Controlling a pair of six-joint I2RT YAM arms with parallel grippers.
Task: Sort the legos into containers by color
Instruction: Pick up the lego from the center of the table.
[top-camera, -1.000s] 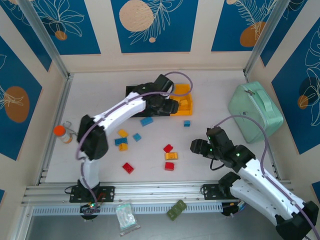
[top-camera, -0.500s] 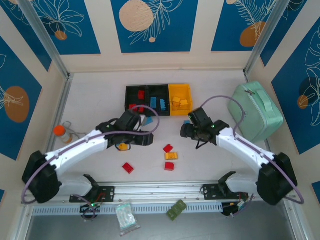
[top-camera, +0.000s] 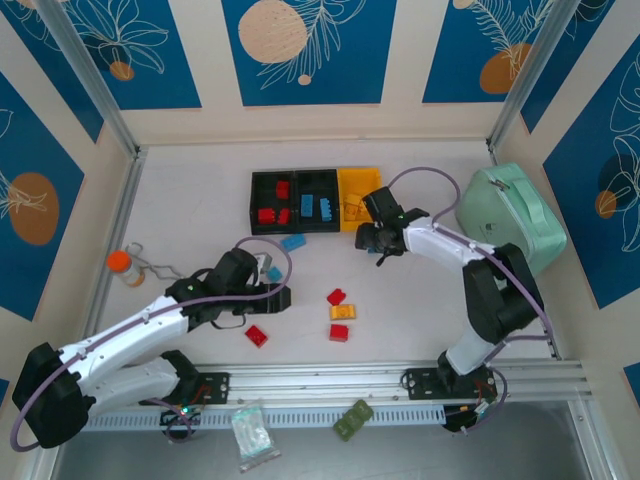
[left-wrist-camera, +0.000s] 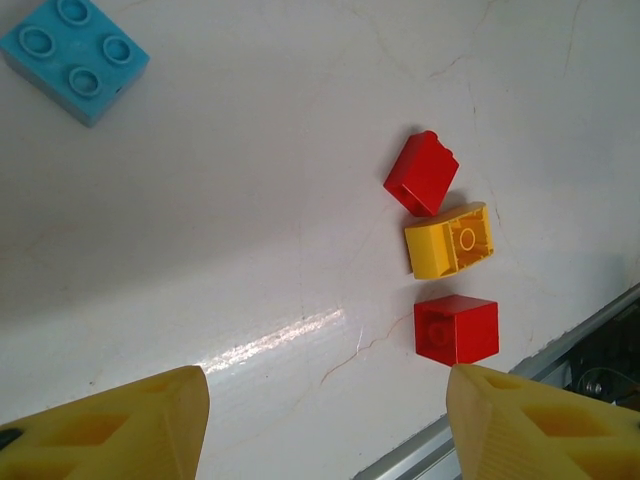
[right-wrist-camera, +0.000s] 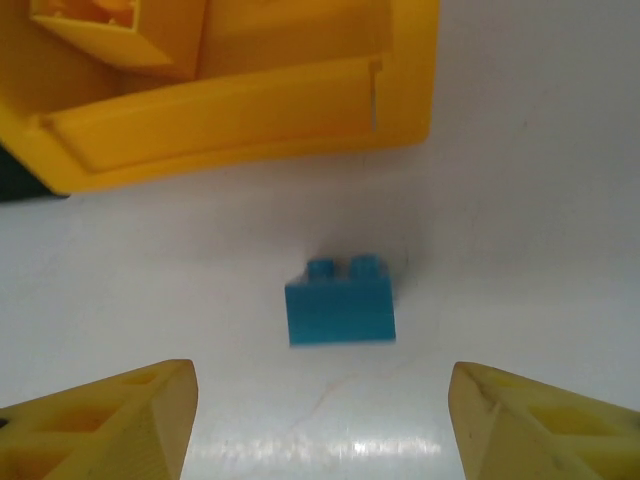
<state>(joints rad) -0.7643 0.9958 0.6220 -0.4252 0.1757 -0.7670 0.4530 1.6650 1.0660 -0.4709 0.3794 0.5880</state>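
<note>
Blue brick (right-wrist-camera: 340, 308) is seen on tabletop (right-wrist-camera: 530, 240) just beside yellow bin (right-wrist-camera: 250, 120), centred ahead of the open right tool (right-wrist-camera: 322, 395), long axis laid across the gap. Left tool (left-wrist-camera: 325, 395) open, well apart.

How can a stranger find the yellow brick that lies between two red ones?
Start at the metal rail along the table's near edge, between the arm bases. Just beyond it three bricks lie in a short line. The yellow brick is the middle one, between the far red brick and the near red brick.
</note>
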